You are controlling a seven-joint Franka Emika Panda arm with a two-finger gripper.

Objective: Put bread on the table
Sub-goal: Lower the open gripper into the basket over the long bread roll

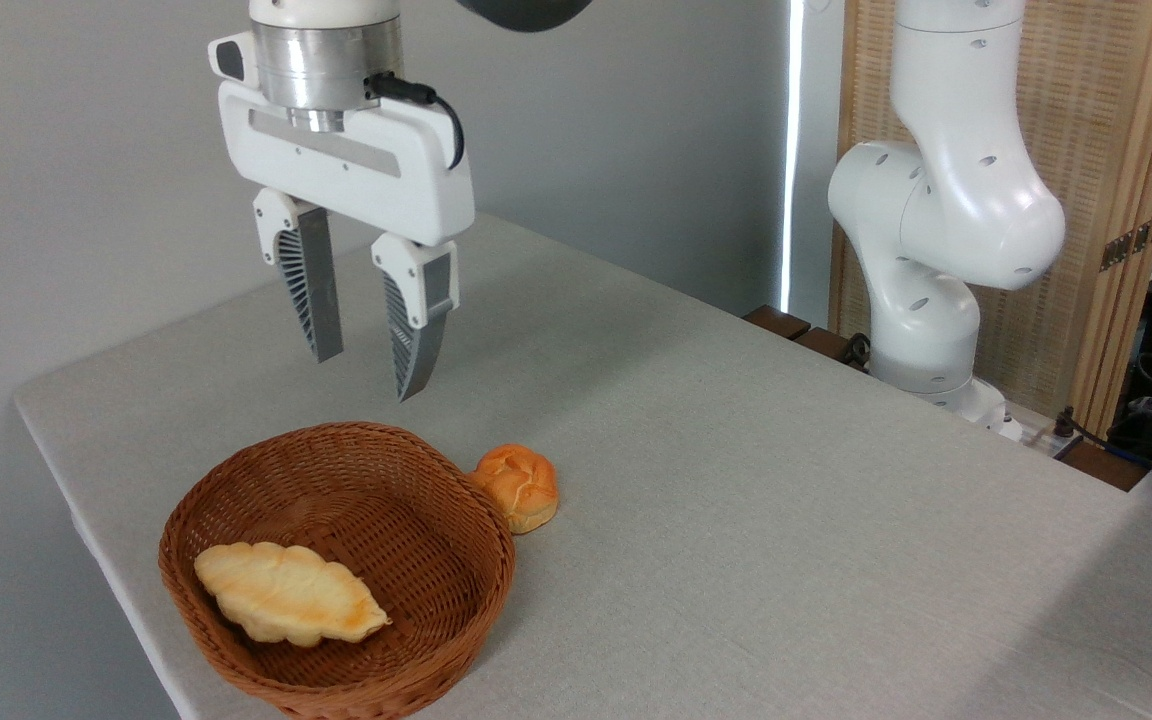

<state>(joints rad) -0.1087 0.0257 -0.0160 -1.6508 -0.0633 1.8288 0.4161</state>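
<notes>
**Overhead, an empty gripper hangs above the basket**

Only one fixed camera view is given. The gripper (368, 372) hangs in the air above the far rim of the wicker basket (441, 505), its two ribbed grey fingers (309, 290) pointing down, set apart with a clear gap between them and nothing held. It touches neither the basket nor anything in it.

The bread (286, 593), a long pale-yellow braided loaf with golden-brown patches and pointed ends, lies inside the basket against its near-left wall, slightly tilted along the slope. A small round orange-brown bun (519, 485) sits on the table (786, 480) just beside the basket's right rim, touching it or nearly so. The table is covered in light grey-beige cloth. At the far right edge the white base of the robot arm (936, 260) rises in front of a woven wooden screen (1116, 130).
</notes>
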